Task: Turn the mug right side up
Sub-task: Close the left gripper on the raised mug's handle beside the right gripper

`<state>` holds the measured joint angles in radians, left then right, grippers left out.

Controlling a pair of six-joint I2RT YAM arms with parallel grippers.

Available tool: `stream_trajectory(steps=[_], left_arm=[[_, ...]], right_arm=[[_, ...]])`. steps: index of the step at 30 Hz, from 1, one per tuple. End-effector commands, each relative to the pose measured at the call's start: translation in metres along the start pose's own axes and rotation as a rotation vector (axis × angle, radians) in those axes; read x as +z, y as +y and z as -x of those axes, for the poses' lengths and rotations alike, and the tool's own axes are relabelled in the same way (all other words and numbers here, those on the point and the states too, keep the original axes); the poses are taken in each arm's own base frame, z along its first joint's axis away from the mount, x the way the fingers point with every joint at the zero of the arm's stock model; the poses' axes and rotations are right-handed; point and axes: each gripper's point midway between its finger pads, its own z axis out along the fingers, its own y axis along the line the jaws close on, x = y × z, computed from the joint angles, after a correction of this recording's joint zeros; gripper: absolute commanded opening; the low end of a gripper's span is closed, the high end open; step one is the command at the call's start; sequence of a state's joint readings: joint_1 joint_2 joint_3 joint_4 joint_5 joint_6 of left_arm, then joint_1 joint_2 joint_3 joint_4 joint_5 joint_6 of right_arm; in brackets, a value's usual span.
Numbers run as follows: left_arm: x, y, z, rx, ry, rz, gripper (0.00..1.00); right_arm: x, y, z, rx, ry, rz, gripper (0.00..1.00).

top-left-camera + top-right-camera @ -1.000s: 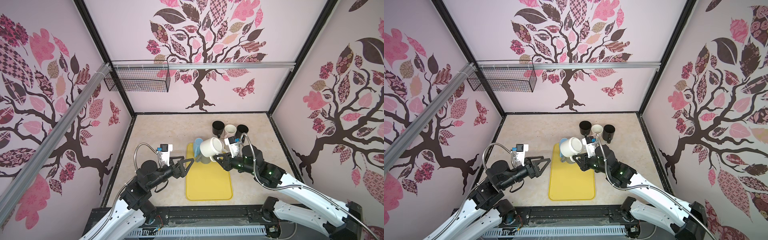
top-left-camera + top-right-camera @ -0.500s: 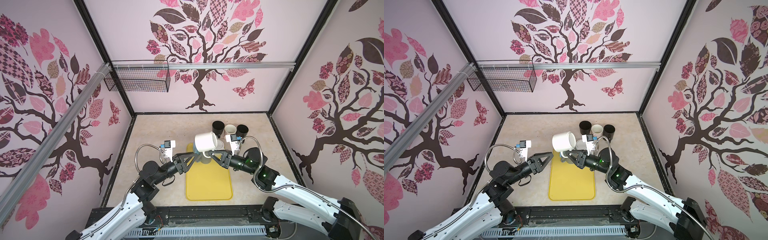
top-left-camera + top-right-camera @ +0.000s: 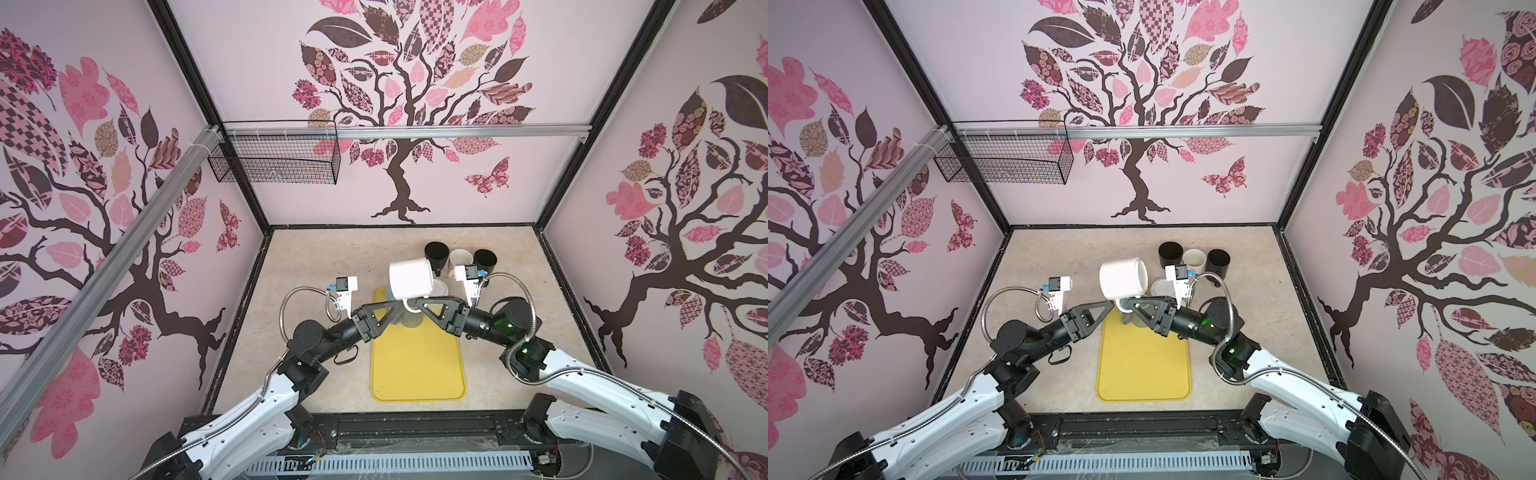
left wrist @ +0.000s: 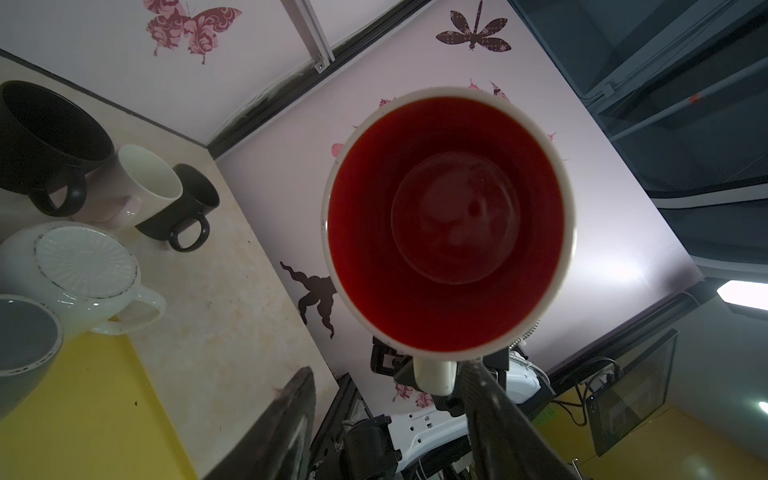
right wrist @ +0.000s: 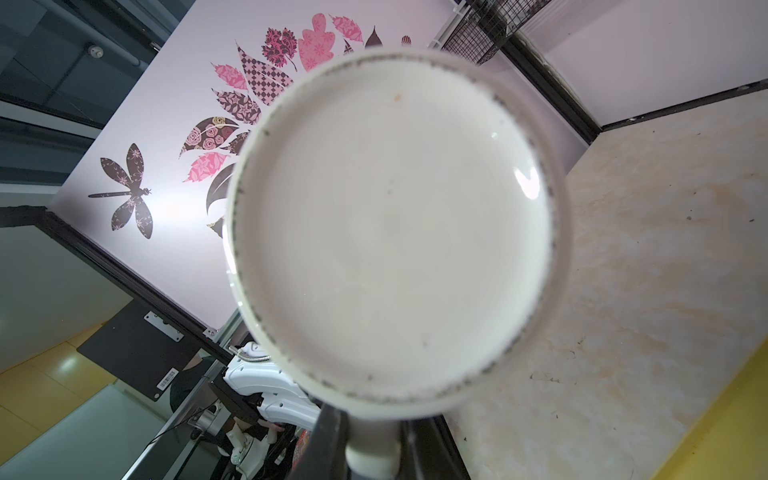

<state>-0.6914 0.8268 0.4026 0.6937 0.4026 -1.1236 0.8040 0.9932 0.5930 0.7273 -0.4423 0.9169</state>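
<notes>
Mug (image 3: 411,276): white, in both top views raised on its side over the far end of the yellow mat (image 3: 417,365), handle toward the grippers.
Right gripper (image 3: 419,302): pinching the mug (image 3: 1121,278) by its handle.
Left gripper (image 3: 402,306): tips at the same handle; grip unreadable from above.
Back row: black mug (image 3: 436,251), cream mug (image 3: 460,258), second black mug (image 3: 485,259), side by side, mouths up.
Left wrist view: red inside of the mug (image 4: 449,220) faces the lens; fingers (image 4: 503,419) spread, with the handle between them and close to one.
Right wrist view: mug (image 5: 395,232) base fills the frame; fingers (image 5: 328,436) pressed on the handle from both sides.
</notes>
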Motion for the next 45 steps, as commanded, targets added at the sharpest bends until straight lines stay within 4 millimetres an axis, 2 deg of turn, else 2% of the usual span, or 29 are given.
stream_trajectory(steps=[1, 12, 21, 31, 35, 39, 41, 45], left_arm=[[-0.003, -0.012, 0.003, -0.013, -0.023, -0.071, 0.58], [0.000, -0.019, 0.004, -0.044, -0.017, -0.123, 0.53], [0.003, -0.016, 0.004, -0.062, -0.021, -0.126, 0.38], [0.003, -0.022, 0.006, -0.054, -0.021, -0.142, 0.33], [0.001, -0.020, 0.005, -0.054, -0.022, -0.135, 0.26], [0.000, -0.021, 0.006, -0.050, -0.026, -0.136, 0.14], [-0.001, -0.023, 0.006, -0.044, -0.025, -0.138, 0.02], [-0.003, -0.019, 0.006, -0.028, -0.030, -0.109, 0.00]], right_arm=[[0.000, 0.039, 0.018, -0.051, -0.065, 0.157, 0.00], [0.007, 0.039, 0.015, -0.055, -0.054, 0.194, 0.00], [0.015, 0.034, 0.002, -0.061, -0.015, 0.194, 0.00], [0.025, 0.028, -0.014, -0.041, 0.034, 0.217, 0.00], [0.028, 0.026, -0.017, -0.035, 0.037, 0.216, 0.00], [0.029, 0.025, -0.019, -0.035, 0.048, 0.210, 0.00], [0.029, 0.022, -0.021, -0.030, 0.050, 0.198, 0.00], [0.029, 0.011, -0.023, -0.029, 0.052, 0.148, 0.00]])
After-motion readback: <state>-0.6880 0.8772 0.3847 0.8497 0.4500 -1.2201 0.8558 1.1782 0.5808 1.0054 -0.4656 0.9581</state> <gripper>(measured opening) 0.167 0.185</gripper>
